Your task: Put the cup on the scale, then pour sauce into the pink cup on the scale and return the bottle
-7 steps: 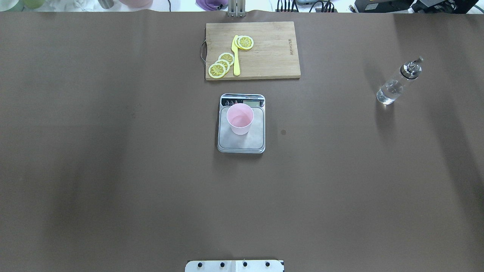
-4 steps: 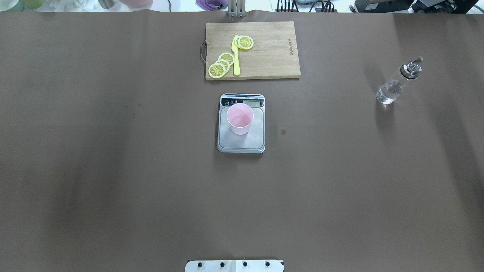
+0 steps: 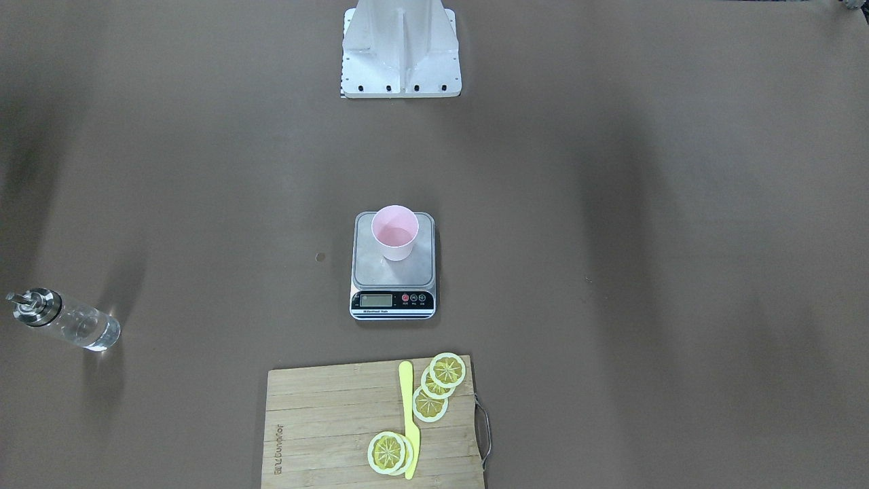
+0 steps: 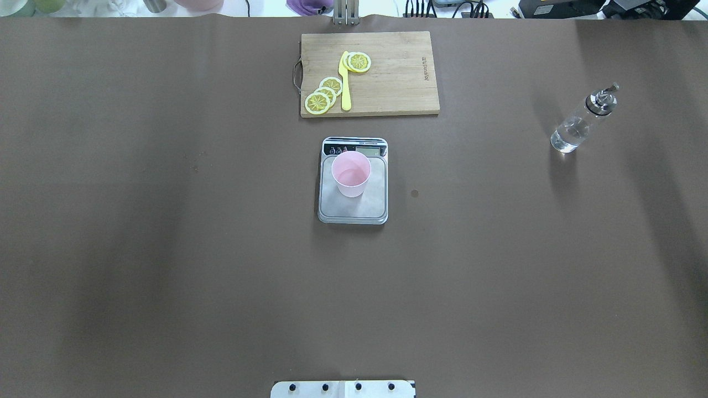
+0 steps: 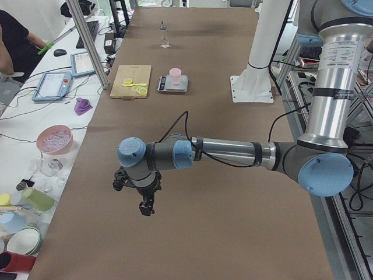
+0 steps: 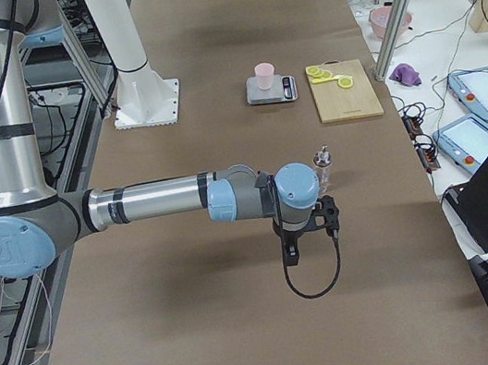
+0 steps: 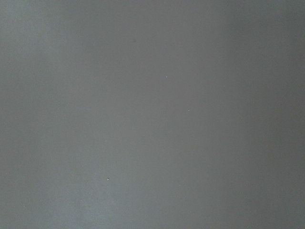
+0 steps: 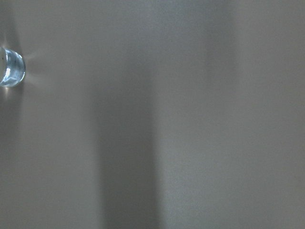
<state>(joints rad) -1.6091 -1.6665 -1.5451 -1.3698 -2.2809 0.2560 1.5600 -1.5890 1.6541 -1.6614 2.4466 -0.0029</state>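
Note:
The pale pink cup [image 4: 350, 174] stands upright on the steel platform of the scale [image 4: 354, 211] at the table's middle; both also show in the front view, the cup [image 3: 394, 233] and the scale [image 3: 394, 273]. The clear glass bottle [image 4: 578, 122] with a metal pourer cap stands far right, with clear sauce [image 4: 565, 139] in it. Its base shows at the left edge of the right wrist view [image 8: 10, 69]. Both arms are outside the overhead view. My left gripper [image 5: 145, 207] hangs over bare table; my right gripper [image 6: 292, 254] hangs well to the right of the bottle [image 6: 323, 169]. I cannot tell whether either is open or shut.
A wooden cutting board [image 4: 392, 77] lies behind the scale with lemon slices [image 4: 323, 95] and a yellow knife [image 4: 345, 83] on it. The robot's base plate [image 4: 343, 389] is at the near edge. Bowls, cups and tablets sit beyond the table's far edge.

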